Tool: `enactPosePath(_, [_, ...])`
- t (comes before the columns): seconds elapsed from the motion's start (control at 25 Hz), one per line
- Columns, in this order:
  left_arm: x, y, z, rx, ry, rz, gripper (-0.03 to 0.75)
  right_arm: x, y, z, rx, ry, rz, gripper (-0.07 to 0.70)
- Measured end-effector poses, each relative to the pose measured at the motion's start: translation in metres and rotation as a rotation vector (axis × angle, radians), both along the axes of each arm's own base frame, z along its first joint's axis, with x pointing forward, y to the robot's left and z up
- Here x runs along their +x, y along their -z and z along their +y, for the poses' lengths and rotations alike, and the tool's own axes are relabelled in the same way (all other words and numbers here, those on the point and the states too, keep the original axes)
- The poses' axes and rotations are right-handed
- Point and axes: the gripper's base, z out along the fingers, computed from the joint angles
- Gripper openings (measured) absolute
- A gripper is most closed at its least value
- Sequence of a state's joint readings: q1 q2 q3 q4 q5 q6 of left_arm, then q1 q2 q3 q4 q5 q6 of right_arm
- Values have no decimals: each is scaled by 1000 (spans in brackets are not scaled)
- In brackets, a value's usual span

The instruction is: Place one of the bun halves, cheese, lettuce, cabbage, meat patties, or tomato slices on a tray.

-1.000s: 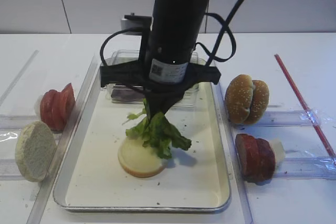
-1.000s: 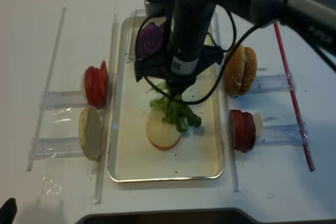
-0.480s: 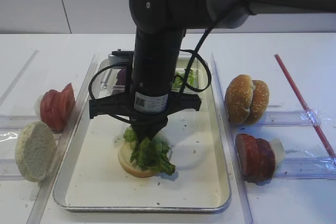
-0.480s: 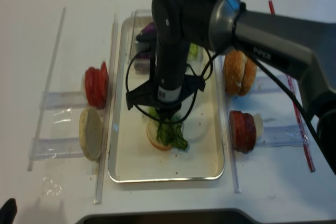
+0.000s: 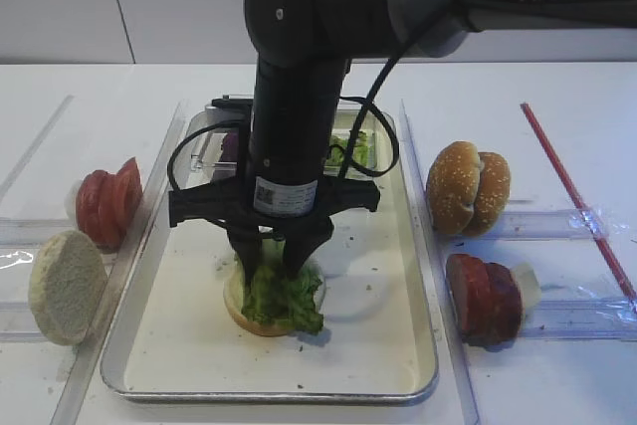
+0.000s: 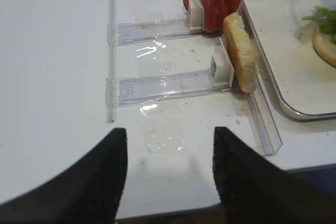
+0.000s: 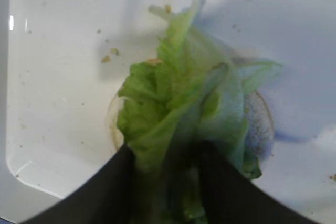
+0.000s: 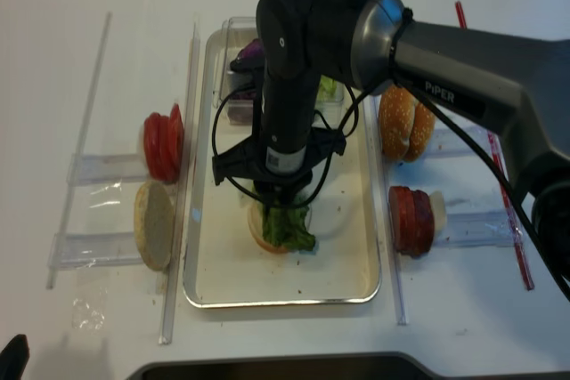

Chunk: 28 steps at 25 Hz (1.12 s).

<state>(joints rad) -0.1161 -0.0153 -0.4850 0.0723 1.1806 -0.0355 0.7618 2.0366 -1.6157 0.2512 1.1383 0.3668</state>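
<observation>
On the white table [image 5: 557, 97], the tray [image 5: 418, 276] already holds a bun half [image 5: 239, 311] at six o'clock of its centre with the lettuce [image 5: 279, 291] laid on it, while the right gripper [image 5: 279, 251] straddles the leaves with fingers parted, release apparently under way; only withdrawal remains.

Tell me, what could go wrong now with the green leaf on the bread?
The right gripper has its fingers apart, but the lettuce sits between them, so a leaf may cling and lift off when the arm rises. The lettuce also hangs over one edge of the bun half, so it might slide onto the tray. A sideways pull could also nudge the bun itself.
</observation>
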Motion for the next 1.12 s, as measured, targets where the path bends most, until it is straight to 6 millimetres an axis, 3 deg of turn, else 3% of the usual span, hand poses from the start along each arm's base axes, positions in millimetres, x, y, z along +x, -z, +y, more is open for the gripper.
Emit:
enactPosePath(0.16, [0, 0, 0, 0, 0, 0, 355, -2, 0, -2, -19, -8, 24, 462])
enactPosePath(0.28, [0, 0, 0, 0, 0, 0, 355, -1, -8, -1, -26, -19, 26, 508])
enactPosePath(0.56, [0, 0, 0, 0, 0, 0, 355, 10, -33, 5, 9, -29, -69, 523])
enactPosePath(0.92, [0, 0, 0, 0, 0, 0, 355, 10, -43, 8, 39, -27, -76, 524])
enactPosePath(1.12, [0, 0, 0, 0, 0, 0, 355, 18, -57, -6, 75, 17, -85, 524])
